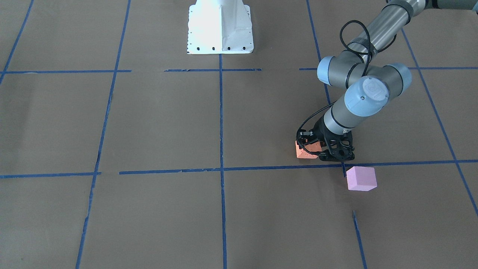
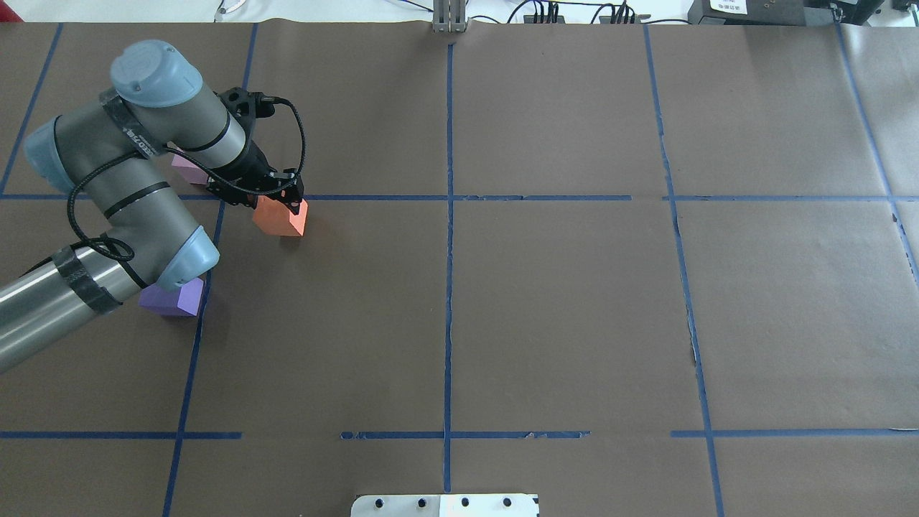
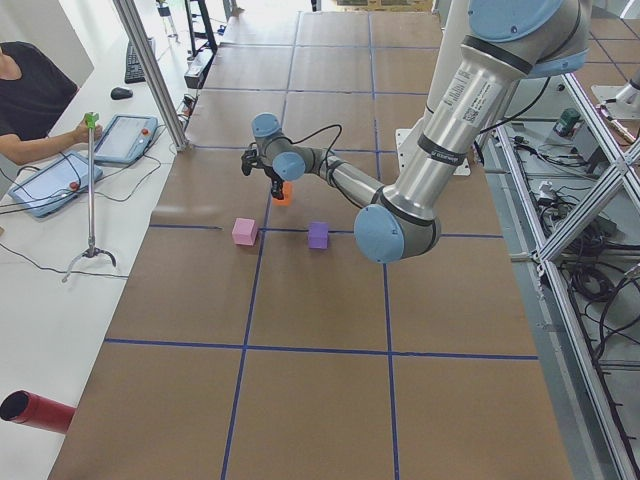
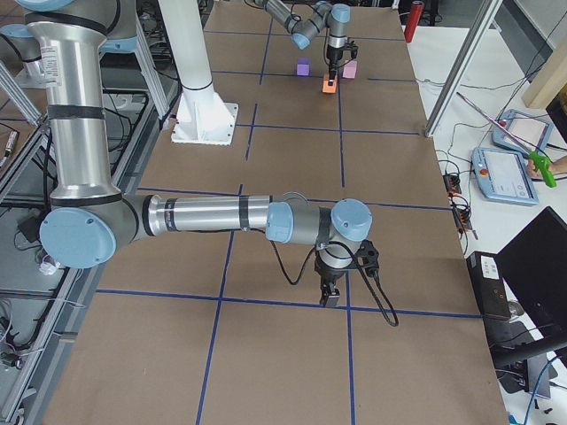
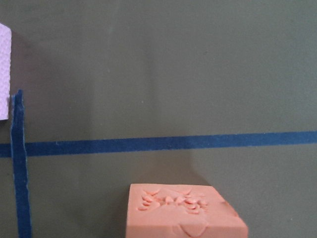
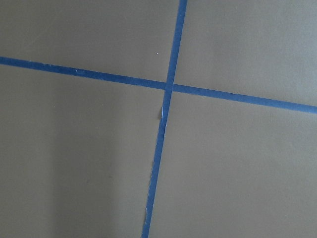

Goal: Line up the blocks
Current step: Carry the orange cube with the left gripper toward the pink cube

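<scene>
Violet-blue block (image 2: 176,300) shows overhead; seen frontally, the arm (image 1: 358,101) hides it.

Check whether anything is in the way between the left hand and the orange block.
Nothing visible is in the way. The left hand is right at the orange block, its black fingers meeting the block's top edge in the overhead view. The pink block and the violet block sit off to the sides, apart from it.
</scene>
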Available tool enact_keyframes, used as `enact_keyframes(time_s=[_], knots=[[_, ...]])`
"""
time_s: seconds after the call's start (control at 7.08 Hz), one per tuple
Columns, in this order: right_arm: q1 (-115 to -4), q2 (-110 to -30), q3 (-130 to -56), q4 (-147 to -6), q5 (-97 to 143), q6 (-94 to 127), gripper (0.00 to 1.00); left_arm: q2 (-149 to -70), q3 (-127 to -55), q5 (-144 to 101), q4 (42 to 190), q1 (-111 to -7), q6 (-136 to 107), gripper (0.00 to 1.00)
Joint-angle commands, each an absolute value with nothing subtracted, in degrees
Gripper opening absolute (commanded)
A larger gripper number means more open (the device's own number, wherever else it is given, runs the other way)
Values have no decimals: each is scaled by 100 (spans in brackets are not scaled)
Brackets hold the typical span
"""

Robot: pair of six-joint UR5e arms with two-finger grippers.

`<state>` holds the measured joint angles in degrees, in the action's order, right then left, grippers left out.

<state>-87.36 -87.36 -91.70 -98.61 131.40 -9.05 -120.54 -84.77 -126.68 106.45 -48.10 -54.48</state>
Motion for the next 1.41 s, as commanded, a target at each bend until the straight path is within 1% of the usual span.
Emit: enact_keyframes(time_s=[0.0, 0.28, 0.42, 0.56, 0.85, 0.99, 1.27], knots=[[-8736, -8736, -9167, -9861, 13140, -905, 100, -11962, -9312, -12674, 9631, -5227, -4874, 0], [-8736, -8736, -9167, -9861, 13140, -905, 100, -11805, -10252, -12683, 8355, -5728, -4072, 0], [-8736, -8736, -9167, -9861, 13140, -905, 100, -11586, -10448, -12683, 8263, -5809, -3982, 0], [-8736, -8736, -9167, -9861, 13140, -905, 100, -11201, -10537, -12726, 8288, -5827, -3451, 0], [-8736, -8736, -9167, -9861, 13140, -914, 100, -10472, -10756, -12761, 8602, -6037, -3261, 0], [-8736, -8736, -9167, -9861, 13140, -905, 100, -10329, -10688, -12997, 8726, -6038, -3287, 0], [-8736, -8736, -9167, -9861, 13140, -905, 100, -10327, -10076, -13078, 9303, -5977, -3470, 0]])
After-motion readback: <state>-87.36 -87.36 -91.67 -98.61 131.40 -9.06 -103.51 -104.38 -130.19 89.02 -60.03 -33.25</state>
